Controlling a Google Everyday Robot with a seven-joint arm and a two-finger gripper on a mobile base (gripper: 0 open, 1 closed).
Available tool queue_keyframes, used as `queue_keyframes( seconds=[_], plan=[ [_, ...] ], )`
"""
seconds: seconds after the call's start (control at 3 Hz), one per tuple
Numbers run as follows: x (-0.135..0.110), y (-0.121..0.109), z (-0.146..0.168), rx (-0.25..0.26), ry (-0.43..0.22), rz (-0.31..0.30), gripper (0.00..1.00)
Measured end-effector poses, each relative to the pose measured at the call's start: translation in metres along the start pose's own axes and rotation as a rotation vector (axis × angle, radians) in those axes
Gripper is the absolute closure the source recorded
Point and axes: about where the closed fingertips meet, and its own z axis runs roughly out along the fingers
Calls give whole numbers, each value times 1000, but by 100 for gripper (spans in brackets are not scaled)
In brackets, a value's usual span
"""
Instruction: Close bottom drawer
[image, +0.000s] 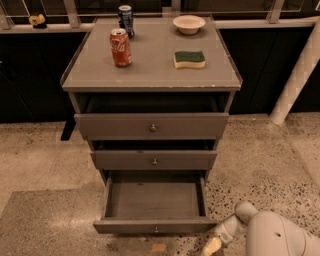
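The bottom drawer (155, 226) of the grey cabinet (150, 75) stands pulled far out, its bare grey inside showing and a small knob on its flat front. The middle drawer (154, 160) and the top drawer (152, 127) are each a little way out. My gripper (211, 246) is low at the bottom right, just beside the right end of the bottom drawer's front, at floor level. My white arm (277, 235) fills the bottom right corner.
On the cabinet top stand a red cola can (120, 47), a blue can (126, 19), a white bowl (189, 23) and a green-and-yellow sponge (189, 58). A white post (295, 80) leans at the right. The floor is speckled stone.
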Motion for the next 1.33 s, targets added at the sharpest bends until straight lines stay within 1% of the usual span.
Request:
queue_keyframes(
  seconds=[0.33,0.67,1.0,1.33],
  plan=[
    [-32,-16,-17,44,-23,-45,0],
    [-32,-16,-17,44,-23,-46,0],
    [-54,-23,-17,58,-17,-78,0],
    [-86,-36,-21,85,-28,-106,0]
  ],
)
